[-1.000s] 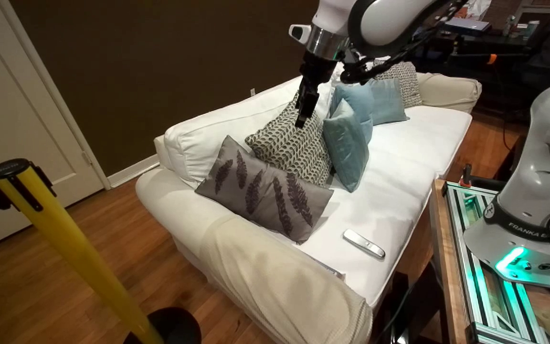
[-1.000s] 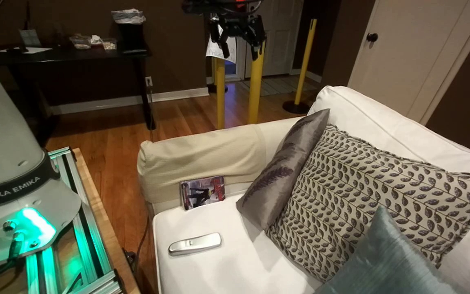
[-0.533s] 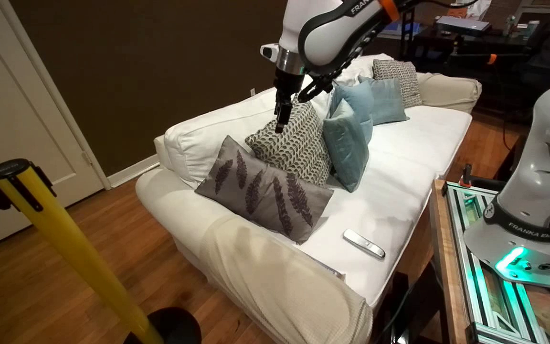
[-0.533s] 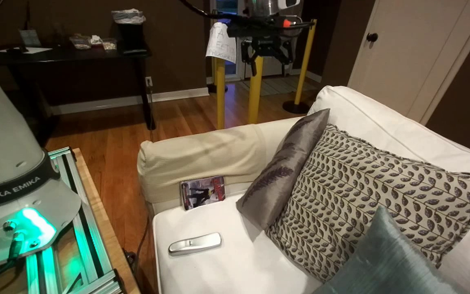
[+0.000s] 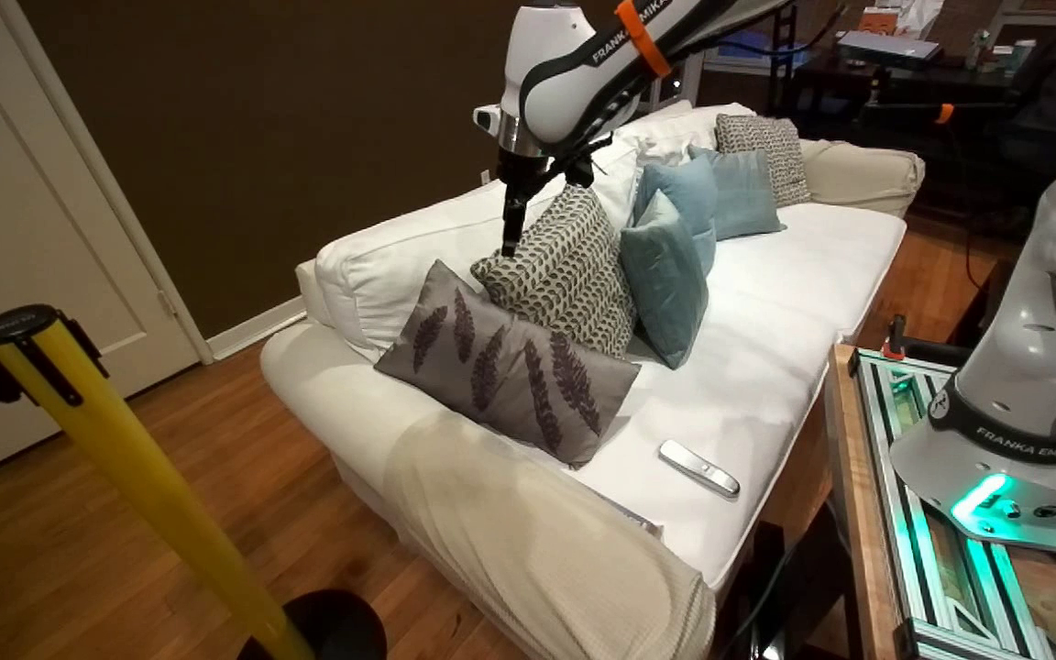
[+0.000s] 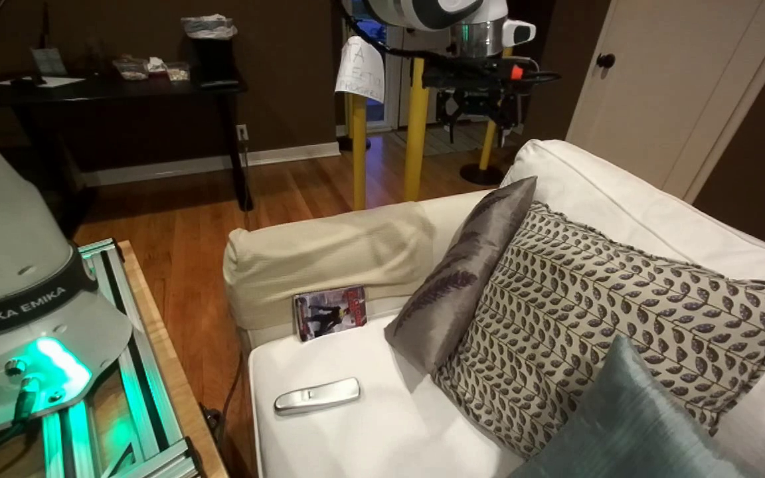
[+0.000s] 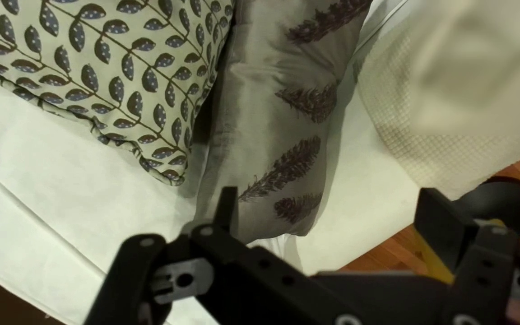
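Grey pillow (image 7: 269, 131) with dark sprigs lies below my fingers (image 7: 227, 210), apart from them; I have them spread wide, gripping nothing. Beside it, also below them, I see the leaf-print pillow (image 7: 120, 76), and well apart from them, on the sofa seat (image 6: 369, 441), a slim silver object (image 6: 317, 396).

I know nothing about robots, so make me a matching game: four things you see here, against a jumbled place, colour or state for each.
1. fingers
2. slim gadget
3. picture case
4. oblong pillow

A. partly red, propped against the sofa arm
B. open, holding nothing
C. grey, next to the leafy cushion
D. silver, flat on the seat

Pairs: 1-B; 2-D; 3-A; 4-C
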### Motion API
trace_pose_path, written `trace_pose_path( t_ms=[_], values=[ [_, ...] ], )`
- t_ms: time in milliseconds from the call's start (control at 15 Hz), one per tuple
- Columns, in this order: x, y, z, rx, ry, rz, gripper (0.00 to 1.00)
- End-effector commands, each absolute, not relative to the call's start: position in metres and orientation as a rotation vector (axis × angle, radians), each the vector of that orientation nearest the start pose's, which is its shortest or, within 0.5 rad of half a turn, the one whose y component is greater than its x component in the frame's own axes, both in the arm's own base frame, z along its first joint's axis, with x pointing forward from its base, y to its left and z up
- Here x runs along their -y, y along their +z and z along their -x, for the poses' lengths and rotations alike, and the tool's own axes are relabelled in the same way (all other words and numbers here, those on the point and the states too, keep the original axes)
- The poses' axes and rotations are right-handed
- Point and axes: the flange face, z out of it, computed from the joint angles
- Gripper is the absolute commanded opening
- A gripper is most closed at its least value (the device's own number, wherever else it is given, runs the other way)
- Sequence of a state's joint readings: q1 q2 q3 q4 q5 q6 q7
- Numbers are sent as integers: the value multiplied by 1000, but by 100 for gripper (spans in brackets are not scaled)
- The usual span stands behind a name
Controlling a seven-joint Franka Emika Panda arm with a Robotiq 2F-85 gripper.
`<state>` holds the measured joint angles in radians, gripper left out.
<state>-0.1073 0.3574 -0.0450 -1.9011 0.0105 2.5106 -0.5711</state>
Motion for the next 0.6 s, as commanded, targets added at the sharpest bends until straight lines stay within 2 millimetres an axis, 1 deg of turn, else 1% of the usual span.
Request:
trace_pose_path(
  t_ms=[0, 133, 200, 333, 533],
  values=[
    [109, 328, -671, 609, -365, 3120, 100],
    [113, 325, -677, 576, -345, 3104, 100],
    [110, 330, -665, 612, -371, 3134, 100],
    [113, 328, -672, 599, -368, 3128, 100],
    [113, 327, -674, 597, -371, 3126, 100]
  ],
)
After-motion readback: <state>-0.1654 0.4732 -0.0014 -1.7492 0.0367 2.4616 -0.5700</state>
